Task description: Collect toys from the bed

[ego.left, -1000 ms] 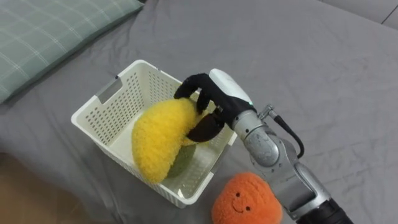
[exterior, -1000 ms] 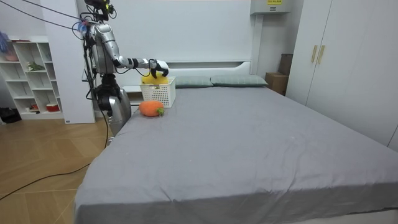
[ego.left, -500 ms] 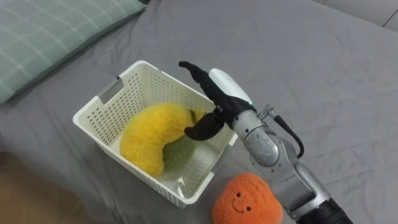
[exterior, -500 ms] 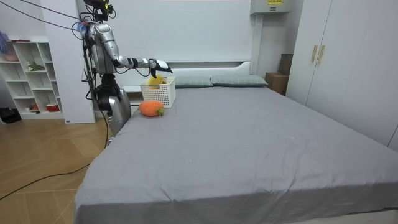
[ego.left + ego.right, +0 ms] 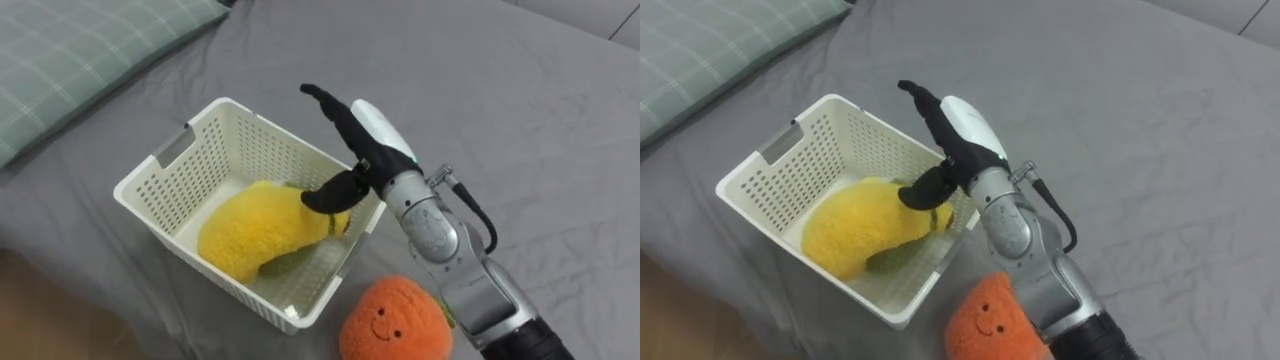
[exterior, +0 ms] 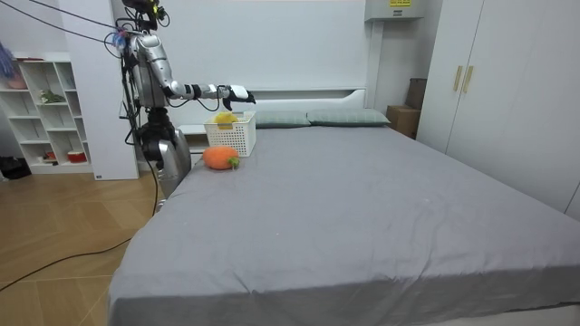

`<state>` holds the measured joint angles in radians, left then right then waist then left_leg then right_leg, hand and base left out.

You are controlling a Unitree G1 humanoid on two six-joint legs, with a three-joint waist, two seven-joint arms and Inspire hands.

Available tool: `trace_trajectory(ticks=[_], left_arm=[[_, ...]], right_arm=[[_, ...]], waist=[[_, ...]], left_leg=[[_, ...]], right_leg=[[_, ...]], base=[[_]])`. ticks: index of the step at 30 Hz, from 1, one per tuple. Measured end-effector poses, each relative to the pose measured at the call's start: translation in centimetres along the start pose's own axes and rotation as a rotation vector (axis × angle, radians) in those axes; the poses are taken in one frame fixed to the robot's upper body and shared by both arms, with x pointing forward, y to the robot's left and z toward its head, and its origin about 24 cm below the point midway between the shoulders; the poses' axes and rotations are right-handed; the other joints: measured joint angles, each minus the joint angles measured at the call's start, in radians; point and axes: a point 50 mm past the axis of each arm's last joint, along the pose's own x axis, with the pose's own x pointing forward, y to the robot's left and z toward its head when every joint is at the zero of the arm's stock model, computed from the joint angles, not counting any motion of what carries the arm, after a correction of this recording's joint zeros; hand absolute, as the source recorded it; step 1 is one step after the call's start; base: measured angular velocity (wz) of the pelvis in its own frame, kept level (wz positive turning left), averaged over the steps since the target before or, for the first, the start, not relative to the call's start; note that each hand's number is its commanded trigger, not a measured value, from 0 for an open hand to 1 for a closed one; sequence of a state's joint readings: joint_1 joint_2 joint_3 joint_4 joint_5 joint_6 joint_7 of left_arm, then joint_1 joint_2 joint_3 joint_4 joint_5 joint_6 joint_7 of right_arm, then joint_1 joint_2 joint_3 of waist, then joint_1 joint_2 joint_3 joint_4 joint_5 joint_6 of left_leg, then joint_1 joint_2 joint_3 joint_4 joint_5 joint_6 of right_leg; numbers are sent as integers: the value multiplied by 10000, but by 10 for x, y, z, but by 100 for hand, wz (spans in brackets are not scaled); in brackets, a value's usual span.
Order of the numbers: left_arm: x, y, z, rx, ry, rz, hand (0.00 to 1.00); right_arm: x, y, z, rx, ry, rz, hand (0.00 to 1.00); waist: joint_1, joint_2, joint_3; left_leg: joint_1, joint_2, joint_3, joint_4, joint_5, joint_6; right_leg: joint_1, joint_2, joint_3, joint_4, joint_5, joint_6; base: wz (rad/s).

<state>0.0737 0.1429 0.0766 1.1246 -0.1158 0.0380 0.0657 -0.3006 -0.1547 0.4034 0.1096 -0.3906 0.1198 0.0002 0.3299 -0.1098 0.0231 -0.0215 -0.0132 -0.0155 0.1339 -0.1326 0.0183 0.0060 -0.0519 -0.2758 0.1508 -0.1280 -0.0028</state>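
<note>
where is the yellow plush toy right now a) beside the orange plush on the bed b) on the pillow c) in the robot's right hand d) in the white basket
d: the yellow plush toy lies inside the white basket, while the right hand above it is open and holds nothing.

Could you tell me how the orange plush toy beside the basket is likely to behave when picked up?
The orange plush toy looks fuzzy and stuffed, so it is probably soft, light and squashy. Its rounded shape may let it roll if nudged.
</note>
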Motion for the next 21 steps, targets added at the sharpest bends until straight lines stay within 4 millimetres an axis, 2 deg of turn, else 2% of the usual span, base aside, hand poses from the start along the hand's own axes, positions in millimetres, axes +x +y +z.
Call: trace_trajectory(ticks=[5,10,13,15,19,21], left_arm=[[0,-1,-1,-11,14,-77,0],[0,0,-1,-6,8,-142,0],[0,0,-1,-110,31,-245,0],[-1,0,-4,-119,87,-232,0],[-1,3,-8,-164,178,-147,0],[-2,5,-12,-287,260,-32,0]], right_arm=[[0,-12,-3,22,2,-562,0],[-2,-25,-8,-34,166,-1041,0],[-3,-37,-9,-55,163,-1496,0],[-8,-51,-8,-220,13,-1948,0],[-12,-67,-8,-376,-193,-2689,0],[-19,-67,-14,-315,30,-2881,0]], waist=[[-311,82,54],[-617,130,23],[-801,199,-39],[-852,271,-114],[-1090,290,-134],[-1326,265,-185]], left_leg=[[19,-8,87,18,0,2],[13,-3,113,20,0,3],[40,2,159,23,-1,4],[135,10,278,-3,-1,4],[284,24,363,-17,-9,11],[346,32,368,-19,-51,22]], right_leg=[[23,-20,-3,14,0,0],[23,-18,5,23,0,0],[-10,-21,52,33,0,0],[10,-16,214,43,0,0],[123,-1,251,39,0,1],[207,6,253,37,-1,1]], base=[[0],[0],[-4],[-15],[-7],[-2]])
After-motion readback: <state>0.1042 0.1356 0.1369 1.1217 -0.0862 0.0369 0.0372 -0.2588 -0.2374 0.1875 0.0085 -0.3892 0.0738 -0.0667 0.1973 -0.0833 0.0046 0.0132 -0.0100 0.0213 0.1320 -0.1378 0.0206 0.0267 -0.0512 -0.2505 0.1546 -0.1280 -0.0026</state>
